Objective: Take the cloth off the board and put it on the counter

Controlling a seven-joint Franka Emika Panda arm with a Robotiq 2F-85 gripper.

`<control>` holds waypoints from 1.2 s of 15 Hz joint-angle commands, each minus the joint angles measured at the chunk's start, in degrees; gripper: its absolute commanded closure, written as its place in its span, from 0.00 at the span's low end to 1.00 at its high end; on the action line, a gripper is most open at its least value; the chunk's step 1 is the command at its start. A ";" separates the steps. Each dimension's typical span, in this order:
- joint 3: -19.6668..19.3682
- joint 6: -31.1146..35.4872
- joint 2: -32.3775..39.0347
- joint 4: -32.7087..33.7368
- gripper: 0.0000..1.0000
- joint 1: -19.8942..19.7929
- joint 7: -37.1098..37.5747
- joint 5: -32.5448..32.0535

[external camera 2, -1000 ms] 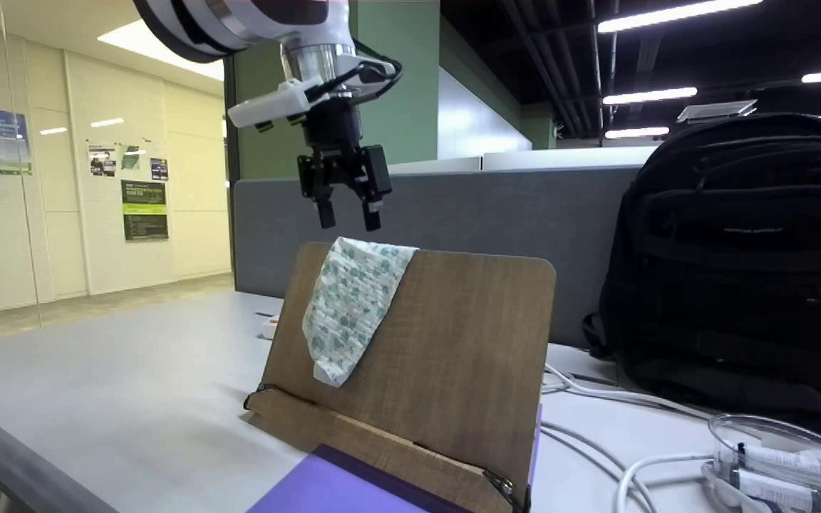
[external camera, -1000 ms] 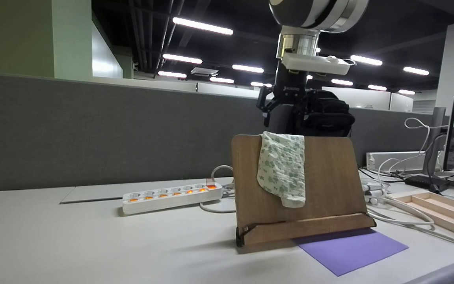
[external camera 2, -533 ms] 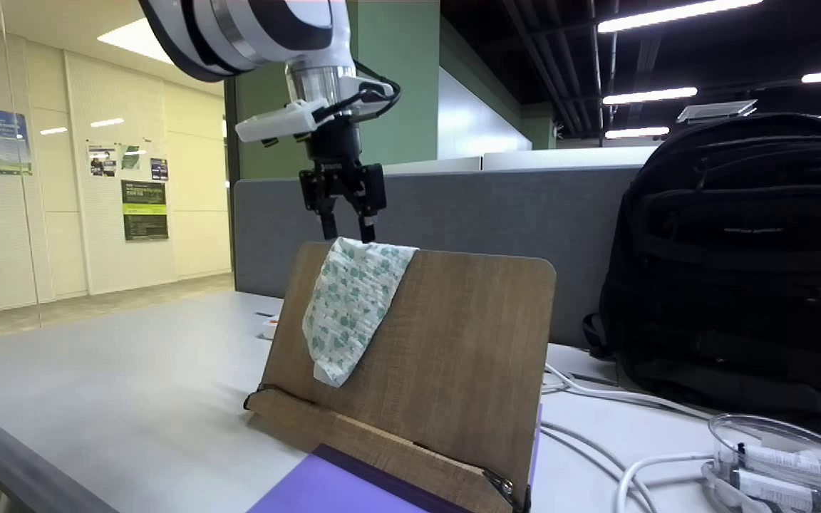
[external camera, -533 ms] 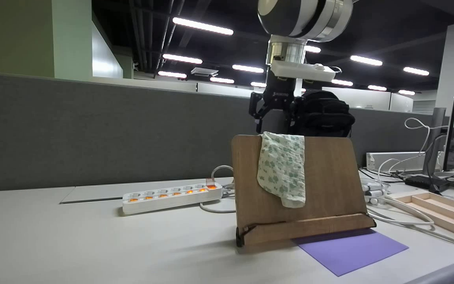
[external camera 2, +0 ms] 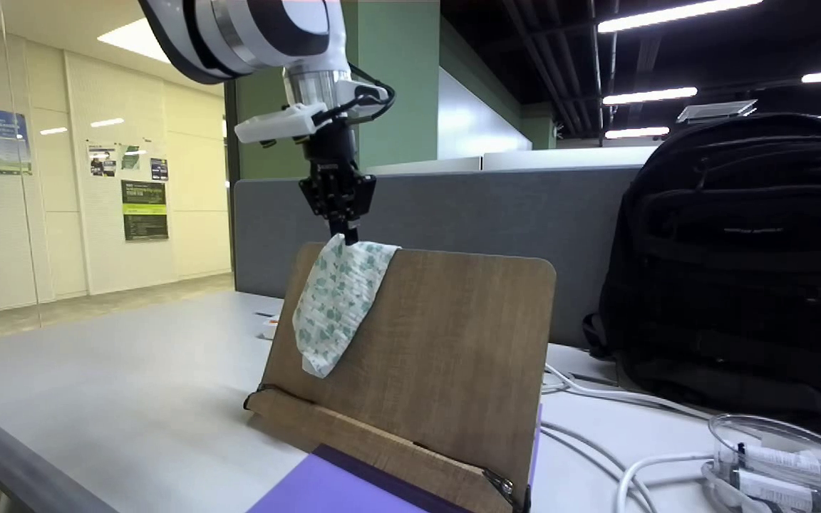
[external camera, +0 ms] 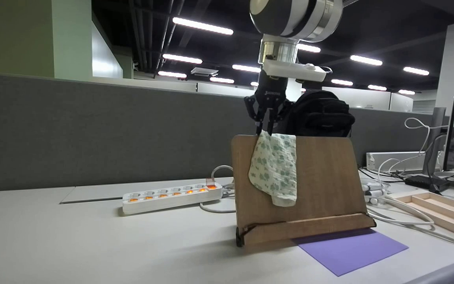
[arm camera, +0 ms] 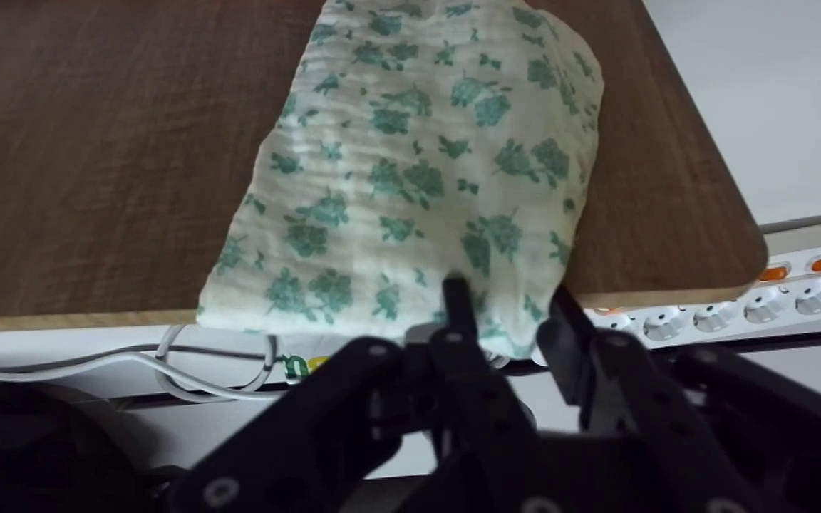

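The cream cloth [external camera: 274, 169] with green flowers hangs over the top edge of the upright brown board [external camera: 325, 177], its upper end bunched into a small peak. My gripper [external camera: 265, 128] points down at that peak from just above the board's top edge. In the wrist view a fold of the cloth [arm camera: 417, 157] lies between the two fingers of the gripper [arm camera: 509, 296]. They stand apart by a narrowed gap, one over the cloth, one at its side edge. Where the fingertips meet the fabric is partly hidden. Around the board spreads the white-grey counter [external camera 2: 154, 370].
A purple mat [external camera: 353, 252] lies under the board's front. Beside the board is a white power strip [external camera: 172, 199] with a cable. A black backpack [external camera 2: 731, 285], a clear round container [external camera 2: 781, 470] and wooden slats [external camera: 443, 217] sit to another side; a grey partition [external camera: 112, 138] rises behind.
My gripper has come down to the cloth's top and its fingers have drawn closer together. The cloth has shifted a little sideways along the board and bunched at the top.
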 commanded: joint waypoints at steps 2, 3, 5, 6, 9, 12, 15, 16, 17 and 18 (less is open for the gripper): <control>0.18 -0.48 -0.23 0.57 1.00 1.84 -2.63 3.09; 0.36 -0.55 -0.23 0.66 1.00 2.28 -3.30 3.97; 0.89 -0.68 0.27 1.52 0.98 3.31 -4.73 5.39; 1.37 -0.94 0.73 2.31 0.98 3.99 -5.48 6.04; 3.38 -1.92 3.24 6.25 0.99 6.27 -6.61 6.87; 5.28 -4.26 7.59 12.25 0.99 8.26 -6.20 7.31; 6.42 -7.40 13.24 18.49 0.99 9.74 -4.68 6.33; 6.65 -8.44 15.33 20.38 0.99 10.33 -4.00 5.85; 6.76 -9.32 17.11 22.00 0.99 10.86 -3.78 5.52; 6.84 -10.13 19.11 23.52 0.99 11.54 -3.28 5.03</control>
